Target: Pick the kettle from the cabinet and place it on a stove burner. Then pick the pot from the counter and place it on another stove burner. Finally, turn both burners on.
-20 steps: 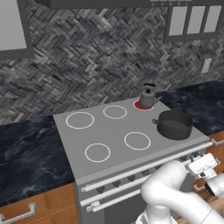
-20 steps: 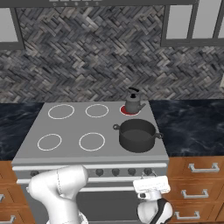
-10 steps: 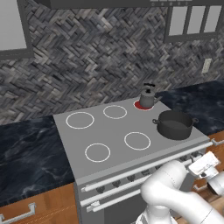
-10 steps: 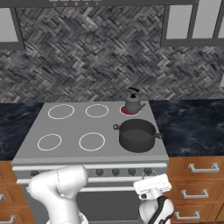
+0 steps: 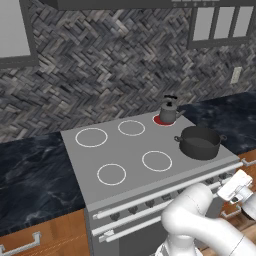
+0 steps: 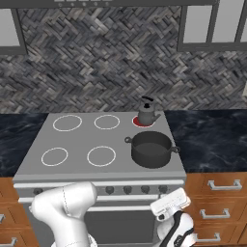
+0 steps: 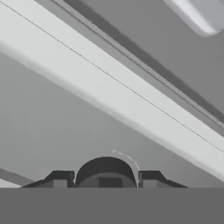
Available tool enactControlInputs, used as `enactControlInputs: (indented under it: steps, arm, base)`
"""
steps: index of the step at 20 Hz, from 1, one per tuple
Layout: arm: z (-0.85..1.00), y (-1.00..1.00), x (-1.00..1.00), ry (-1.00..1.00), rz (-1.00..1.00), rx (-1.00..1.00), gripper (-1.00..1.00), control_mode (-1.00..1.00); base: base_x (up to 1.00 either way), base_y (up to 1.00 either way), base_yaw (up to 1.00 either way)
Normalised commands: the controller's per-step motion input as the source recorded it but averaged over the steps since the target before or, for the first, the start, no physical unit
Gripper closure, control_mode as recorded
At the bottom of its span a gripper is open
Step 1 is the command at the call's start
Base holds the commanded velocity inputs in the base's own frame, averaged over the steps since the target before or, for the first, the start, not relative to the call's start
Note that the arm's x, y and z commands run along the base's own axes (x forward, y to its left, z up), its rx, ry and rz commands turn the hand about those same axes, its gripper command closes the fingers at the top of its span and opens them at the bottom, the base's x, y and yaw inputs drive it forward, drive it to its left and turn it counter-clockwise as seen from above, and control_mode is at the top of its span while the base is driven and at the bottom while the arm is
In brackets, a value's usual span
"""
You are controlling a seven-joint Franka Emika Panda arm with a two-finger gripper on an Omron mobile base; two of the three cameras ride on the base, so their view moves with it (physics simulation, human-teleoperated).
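Note:
The small dark kettle (image 5: 168,112) (image 6: 145,114) stands on the rear right burner (image 5: 159,120) (image 6: 138,122), which glows red. In front of it the wide grey pot (image 5: 200,142) (image 6: 152,148) rests on the front right burner. My gripper (image 7: 105,177) is low at the stove's front panel, and its hand (image 5: 243,196) (image 6: 170,208) shows below the stove's right end. In the hand view its two fingertips (image 7: 62,177) press the sides of a dark round stove knob (image 7: 105,168). Black counter (image 5: 30,165) (image 6: 212,140) flanks the stove. Cabinets are in view.
Several white-ringed burners (image 5: 112,173) (image 6: 102,155) on the grey cooktop are bare. A row of knobs (image 6: 128,189) and a long oven handle (image 5: 165,190) run along the stove front. Brown drawers with silver handles (image 6: 222,183) stand beside the hand.
The hand has shifted very slightly at the stove front. Kettle, pot and the red burner look the same.

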Motion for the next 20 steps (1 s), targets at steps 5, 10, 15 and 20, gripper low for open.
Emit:
enactControlInputs:
  steps: [5,10,15,20]
  arm:
    - [0.02,0.00,-0.05,0.00,0.04,-0.24,1.00,-1.00]
    - [0.00,0.06,-0.01,0.01,0.00,-0.07,1.00,-1.00]
    - [0.00,0.00,0.00,0.01,0.00,0.00,1.00,-1.00]
    - [0.00,0.00,0.00,-0.10,0.00,-0.01,1.00,-1.00]
  base:
    - [0.00,0.00,0.00]
    - [0.00,0.00,0.00]
    - [0.00,0.00,0.00]
    - [0.00,0.00,0.00]
